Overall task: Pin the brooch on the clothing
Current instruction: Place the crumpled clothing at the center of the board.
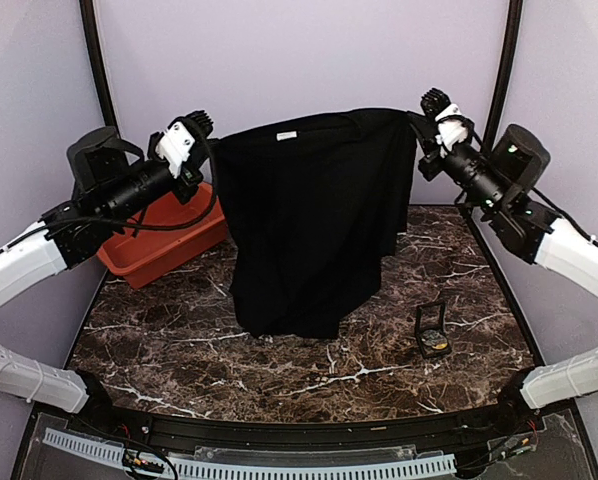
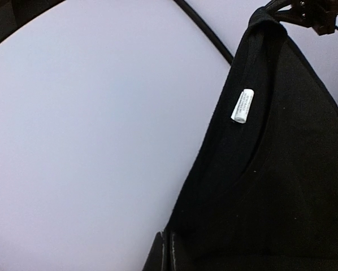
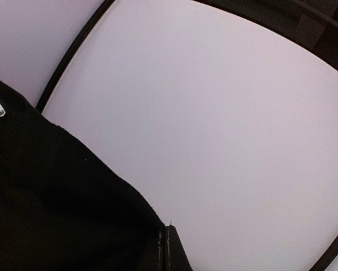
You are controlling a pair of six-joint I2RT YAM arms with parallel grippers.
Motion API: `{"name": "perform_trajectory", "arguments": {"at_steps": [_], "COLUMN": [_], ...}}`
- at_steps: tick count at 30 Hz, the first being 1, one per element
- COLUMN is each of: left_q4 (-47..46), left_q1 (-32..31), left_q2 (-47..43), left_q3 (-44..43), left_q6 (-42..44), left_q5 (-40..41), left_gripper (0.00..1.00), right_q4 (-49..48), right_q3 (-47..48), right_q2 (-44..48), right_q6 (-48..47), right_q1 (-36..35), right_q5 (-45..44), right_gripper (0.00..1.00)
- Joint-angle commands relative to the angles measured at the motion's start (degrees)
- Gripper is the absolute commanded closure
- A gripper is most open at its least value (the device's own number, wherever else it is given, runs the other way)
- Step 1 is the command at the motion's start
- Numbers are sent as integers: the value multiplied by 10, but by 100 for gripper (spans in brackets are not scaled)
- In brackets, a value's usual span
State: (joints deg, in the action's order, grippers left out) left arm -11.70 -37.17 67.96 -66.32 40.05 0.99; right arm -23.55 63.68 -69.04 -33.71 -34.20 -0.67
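Cloth hung spread between both arms: the left gripper (image 1: 213, 146) was clamped on the clothing (image 1: 314, 220) at its nine-o'clock shoulder, the right gripper (image 1: 420, 126) at its three-o'clock shoulder. The brooch (image 1: 436, 347) sat in an open black case (image 1: 431, 322) on the table (image 1: 279, 375), at four o'clock from the hem.

A black T-shirt (image 1: 314, 230) hangs upright like a curtain, stretched by its shoulders between the left gripper (image 1: 211, 152) and the right gripper (image 1: 417, 128), both clamped on the fabric. A small white label (image 1: 286, 135) shows at its neckline. Its hem reaches the marbled bench (image 1: 179, 340). The brooch (image 1: 437, 348), a tiny yellow-gold spot, lies right of the hem, at an open black case (image 1: 432, 322).
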Motion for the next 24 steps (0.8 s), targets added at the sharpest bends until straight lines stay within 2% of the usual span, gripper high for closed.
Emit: {"name": "perform_trajectory", "arguments": {"at_steps": [1,6,9,12,16,19,22,24], "left_q4": [142,161,156,148,123,84,55,35], "left_q1": [-34,-37,-38,-38,-38,-37,-31,3], "left_q2": [-94,-204,-214,-203,-180,-144,-96,-52], "left_q3": [5,-20,-61,-94,-86,-52,-23,-3], "left_q6": [-15,-46,-59,-60,-44,-30,-5,-28], "left_q5": [-21,-95,-138,-145,-112,-35,66,71], "left_gripper": [99,99,99,99,99,99,99,99], "right_q4": [61,89,106,105,65,43,23,15], "right_q3": [-28,-15,18,35,24,25,28,26], "right_q2": [108,193,193,179,158,115,24,-40], "right_q6": [44,85,107,112,107,76,29,11], "right_q1": [6,2,-1,-4,-5,-5,-2,5], "right_q5": [96,174,204,202,154,78,-3,-24], "right_gripper": [100,100,100,100,100,100,100,100]}}
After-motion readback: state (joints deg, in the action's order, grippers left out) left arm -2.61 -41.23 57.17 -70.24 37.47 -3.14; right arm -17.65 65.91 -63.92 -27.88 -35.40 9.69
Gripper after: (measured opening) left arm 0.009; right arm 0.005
